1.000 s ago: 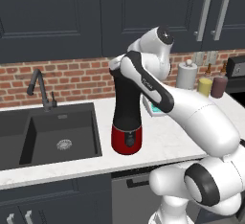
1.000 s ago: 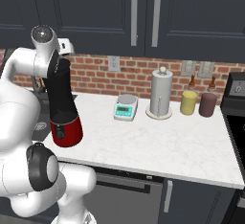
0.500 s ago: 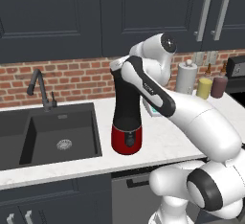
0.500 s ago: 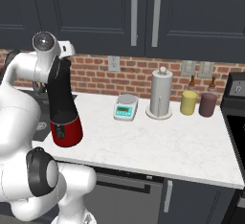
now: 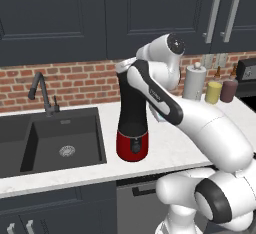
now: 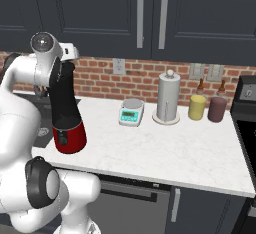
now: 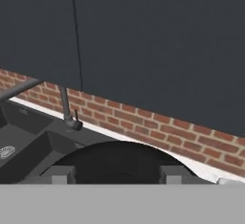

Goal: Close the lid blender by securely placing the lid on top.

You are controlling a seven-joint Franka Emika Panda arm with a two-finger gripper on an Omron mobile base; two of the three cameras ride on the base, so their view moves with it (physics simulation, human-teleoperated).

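Observation:
The blender [image 5: 132,123] is a tall black jar on a glossy red base, standing on the white counter beside the sink. It also stands at the left in the right base view [image 6: 65,109]. My hand rests right at the jar's top, partly behind my own arm. In the hand view the lid [image 7: 119,157] is a flat black disc. My gripper [image 7: 117,174] holds it by the rim, one grey tip [image 7: 62,174] at each side. The hand is tilted and looks over the lid toward the faucet and brick wall. The lid's knob is hidden.
A dark sink [image 5: 60,143] with a faucet [image 5: 42,93] lies left of the blender. To its right stand a small scale [image 6: 131,112], a paper-towel roll [image 6: 167,98], a yellow canister [image 6: 197,107] and a maroon one [image 6: 217,109]. Dark cabinets hang close overhead.
The hand has shifted a little to the left and slightly down at the jar's top. The blender and the other counter items have stayed put.

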